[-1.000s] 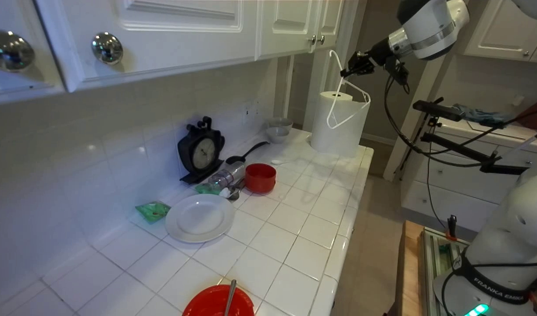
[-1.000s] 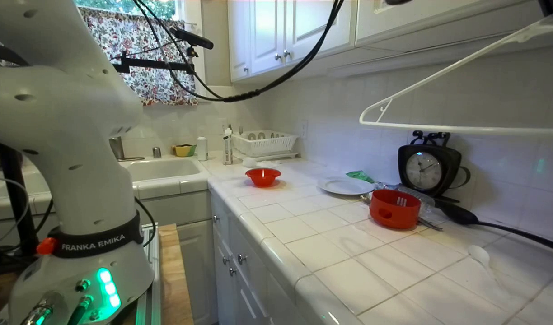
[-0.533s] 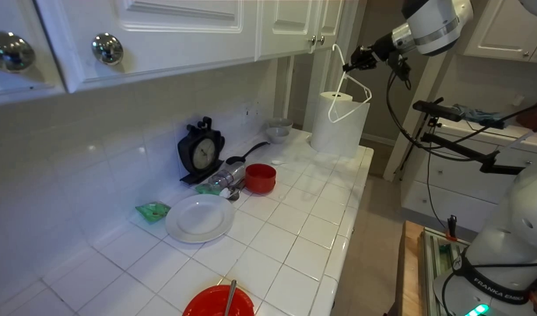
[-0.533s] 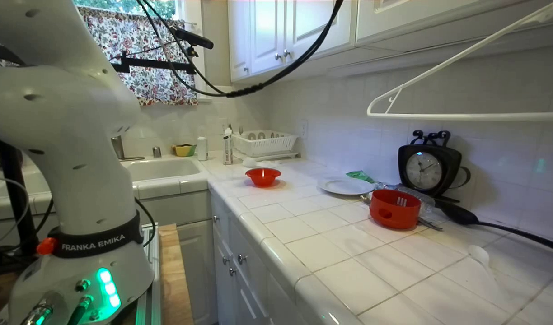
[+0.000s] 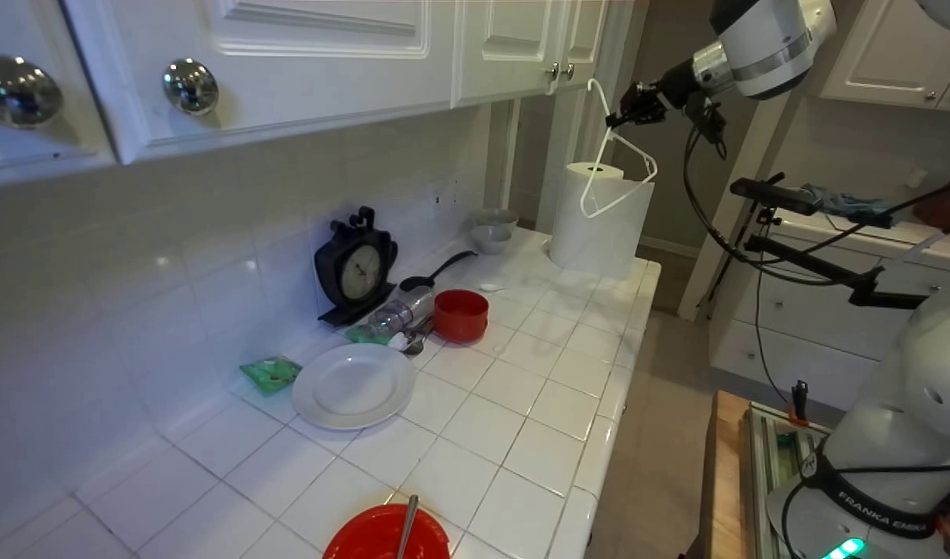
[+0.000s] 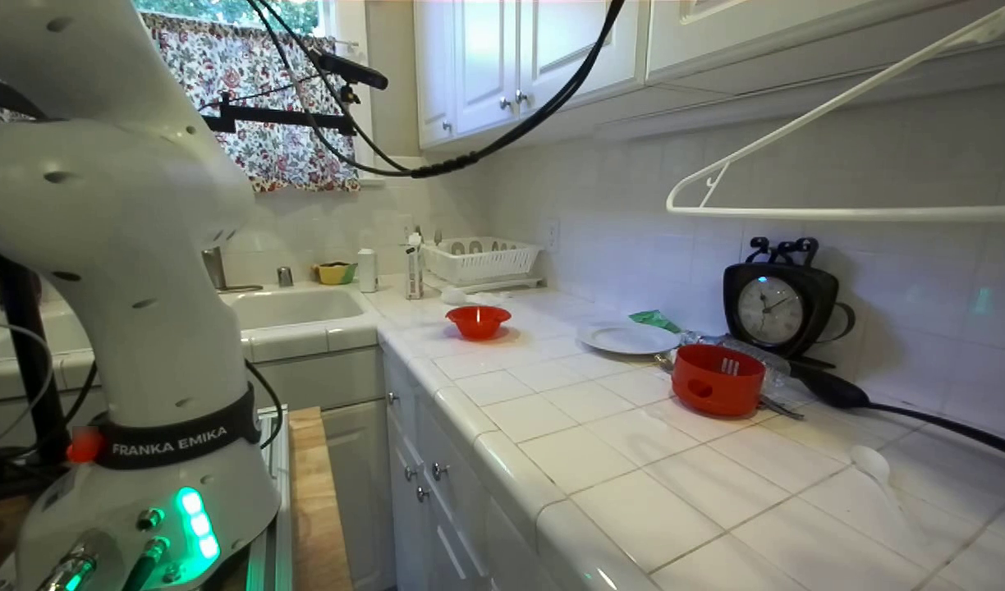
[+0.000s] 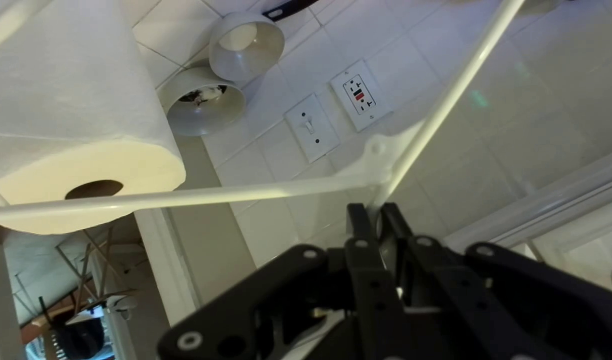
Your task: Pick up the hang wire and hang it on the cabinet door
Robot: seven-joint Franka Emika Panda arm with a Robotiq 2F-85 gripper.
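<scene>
A white hanger [image 5: 598, 164] hangs in the air above the far end of the counter. My gripper [image 5: 613, 121] is shut on its neck, just below the hook. The hook points up and appears just right of the knobs [image 5: 553, 71] of the far white cabinet doors [image 5: 514, 50]; I cannot tell the gap in depth. In an exterior view one side of the hanger [image 6: 839, 213] shows, and the gripper is out of frame. In the wrist view the hanger [image 7: 438, 110] spreads out from my fingertips [image 7: 373, 207], and a cabinet door [image 7: 586, 245] shows at lower right.
A paper towel roll [image 5: 591, 225] stands below the hanger. Bowls [image 5: 492, 233], a black clock [image 5: 358, 268], a ladle [image 5: 417, 282], a red cup [image 5: 461, 316], a plate [image 5: 355, 386] and a red bowl [image 5: 374, 536] are on the tiled counter. Cables hang from the arm.
Over the last second my gripper and the hanger have risen a little and shifted slightly right in an exterior view. They have hardly moved in the last half second. The grip is the same.
</scene>
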